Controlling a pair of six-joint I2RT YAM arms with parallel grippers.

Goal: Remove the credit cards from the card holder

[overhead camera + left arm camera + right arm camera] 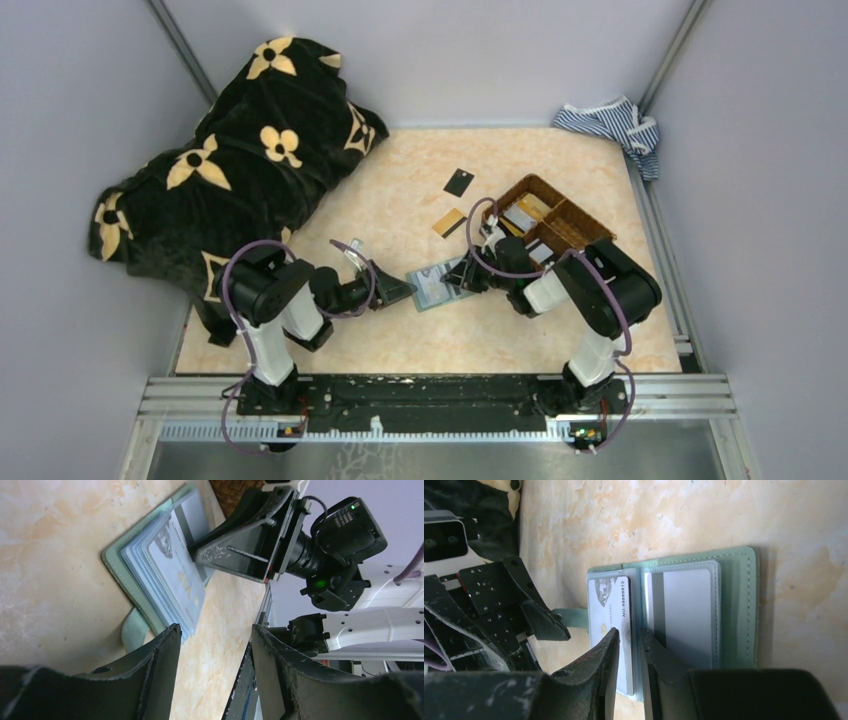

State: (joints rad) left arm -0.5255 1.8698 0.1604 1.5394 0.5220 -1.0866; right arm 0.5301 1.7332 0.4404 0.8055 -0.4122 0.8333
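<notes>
**On the table, a narrow grip beside the wallet's fold**

Between the two arms, the small sage-green bifold card holder lies open and flat on the pale marbled table. The credit cards sit in its clear inner sleeves. One pale grey-white plastic card with a printed number is on one side of the fold, and one plain grey card is on the other side.

The right hand has its fingers drawn narrow on either side of the numbered card's edge, next to the fold. I cannot tell if they already pinch it. The left hand is open, with nothing between its fingers. It is just beside the holder's corner and strap and, as far as I can see, does not press on them.

In my judgement, the main danger is that the right fingers take the sleeve together with the card. As nothing seems to hold the holder down, the whole holder would then lift or drag. A grip only on the edge may also slip, or tilt the card so that it jams in its pocket. The two hands are near each other and could collide.
</notes>
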